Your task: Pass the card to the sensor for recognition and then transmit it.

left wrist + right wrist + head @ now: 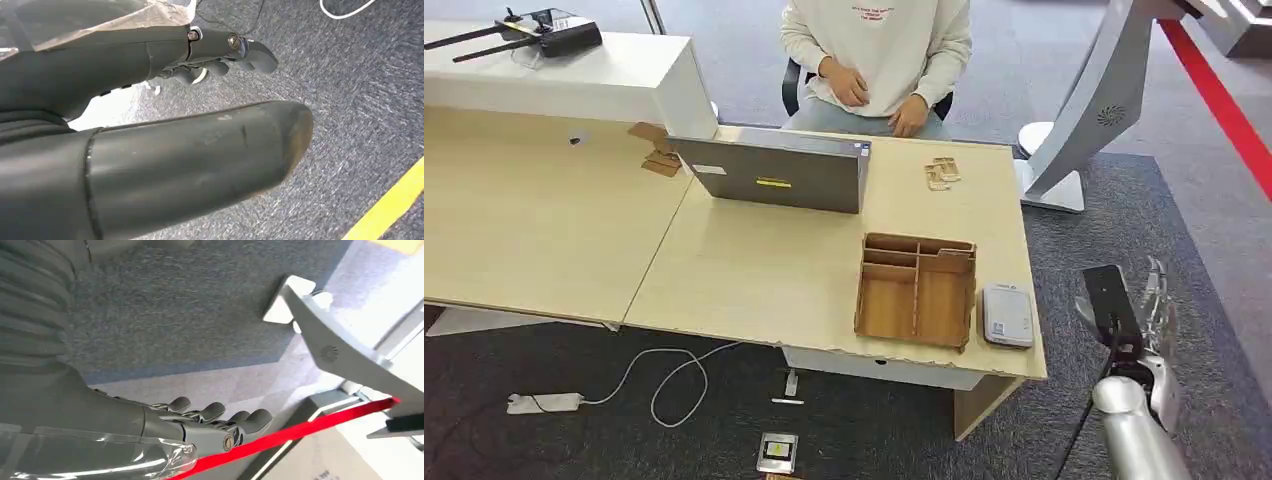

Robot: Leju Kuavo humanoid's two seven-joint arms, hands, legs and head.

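The tray (916,290), a wooden box with dividers, sat near the desk's (754,270) front right corner. Touching or just beside its right wall lay the sensor (1007,315), a small grey-white reader at the desk edge. Beyond the tray, toward the far edge, lay a few small wooden cards (941,173); I could not tell which was the task's card. Left of those stood a laptop (774,175), its grey lid back facing the robot, and behind it a seated person (879,55) in a pale sweatshirt held both hands against the body and lap. Wooden scraps (656,150) lay just left of the laptop.

The right hand (1159,310) hung off the desk, right of the sensor and well apart from it, over grey carpet (1114,230), its fingers (220,412) extended and loosely apart, holding nothing. The left hand (150,100) was over carpet too, its fingers (220,50) straight and empty.

Right of the tray, past the desk, a white curved stand (1089,110) rose from the floor. Below the desk front lay a white cable (664,385) and a small flat device (777,452).
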